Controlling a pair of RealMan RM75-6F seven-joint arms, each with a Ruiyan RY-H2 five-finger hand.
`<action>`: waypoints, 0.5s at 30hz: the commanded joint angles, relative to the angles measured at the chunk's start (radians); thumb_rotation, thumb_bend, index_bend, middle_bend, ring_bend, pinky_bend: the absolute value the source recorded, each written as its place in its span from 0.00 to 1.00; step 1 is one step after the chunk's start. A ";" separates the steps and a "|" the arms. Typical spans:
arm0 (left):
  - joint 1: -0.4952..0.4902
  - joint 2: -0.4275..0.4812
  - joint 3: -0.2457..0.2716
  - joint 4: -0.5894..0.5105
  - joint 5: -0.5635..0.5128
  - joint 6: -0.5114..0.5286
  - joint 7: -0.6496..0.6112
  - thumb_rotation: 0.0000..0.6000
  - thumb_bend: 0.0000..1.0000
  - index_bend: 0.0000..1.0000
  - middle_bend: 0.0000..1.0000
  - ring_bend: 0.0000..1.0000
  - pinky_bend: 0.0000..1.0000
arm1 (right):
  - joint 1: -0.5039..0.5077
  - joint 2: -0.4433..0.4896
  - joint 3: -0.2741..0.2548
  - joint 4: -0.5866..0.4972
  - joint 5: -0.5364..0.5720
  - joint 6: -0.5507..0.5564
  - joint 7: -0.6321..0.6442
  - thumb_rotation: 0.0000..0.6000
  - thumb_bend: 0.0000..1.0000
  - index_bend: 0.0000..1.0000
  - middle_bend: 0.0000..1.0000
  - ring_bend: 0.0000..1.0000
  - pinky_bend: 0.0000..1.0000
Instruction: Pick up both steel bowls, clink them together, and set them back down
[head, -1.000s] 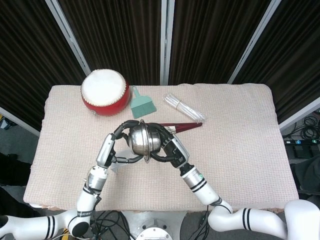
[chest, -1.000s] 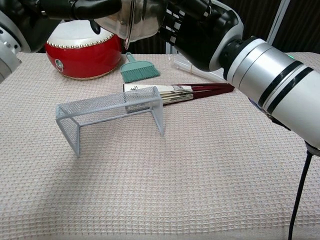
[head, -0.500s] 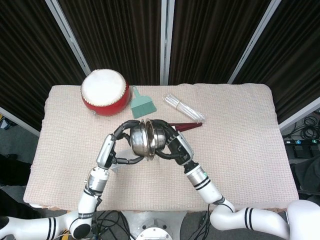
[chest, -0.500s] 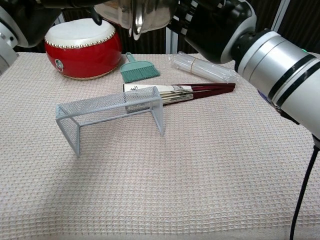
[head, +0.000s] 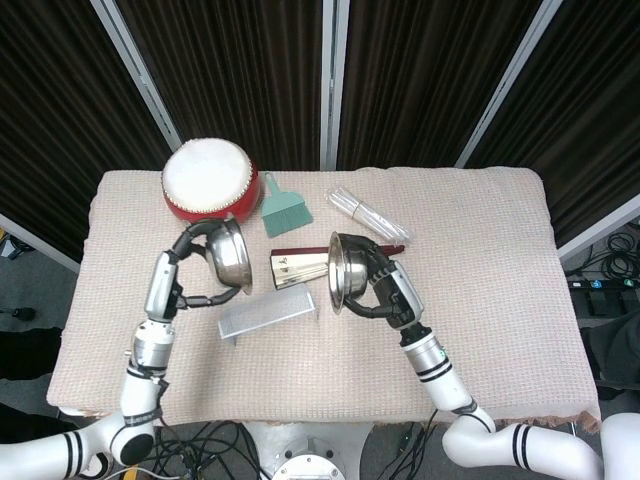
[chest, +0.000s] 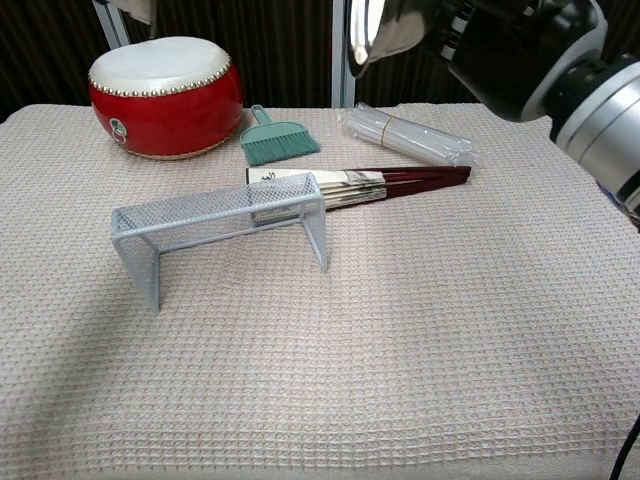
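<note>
- Two steel bowls are up off the counter (head: 480, 260), one in each of your hands, well apart with a gap between them.
- Your left hand (head: 196, 268) has its fingers wrapped around the left bowl (head: 228, 254), holding it tilted on edge above the counter's left part, just in front of the red drum (head: 207, 186).
- Below the gap between the bowls, the wire mesh rack (chest: 225, 229) stands upright on the counter.
- Behind the rack lies the folded fan (chest: 370, 186), with dark red sticks pointing right.
- Farther back, the green brush (chest: 274, 140) lies just right of the drum, and a clear wrapped bundle (chest: 408, 136) lies to the right of the brush.
- Your right hand (head: 382, 287) is clamped on the right bowl (head: 342, 272), which is also tipped on its side, its rim facing left toward the other bowl.
- From the chest camera, the right bowl's edge and the dark right hand show at the top; of your left hand and its bowl, just a bit shows at the top left.
</note>
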 joint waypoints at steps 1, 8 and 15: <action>0.006 0.104 0.008 0.138 -0.025 -0.070 0.119 1.00 0.14 0.44 0.46 0.41 0.56 | -0.084 0.112 -0.081 0.026 0.010 0.039 -0.420 1.00 0.30 0.36 0.43 0.33 0.42; -0.036 0.232 0.123 0.333 -0.043 -0.321 0.366 1.00 0.14 0.43 0.46 0.41 0.58 | -0.194 0.213 -0.187 -0.086 0.205 0.021 -1.052 1.00 0.31 0.36 0.43 0.33 0.42; -0.087 0.233 0.178 0.374 -0.070 -0.475 0.533 1.00 0.15 0.43 0.45 0.41 0.58 | -0.241 0.194 -0.234 -0.097 0.282 0.010 -1.229 1.00 0.31 0.36 0.43 0.34 0.42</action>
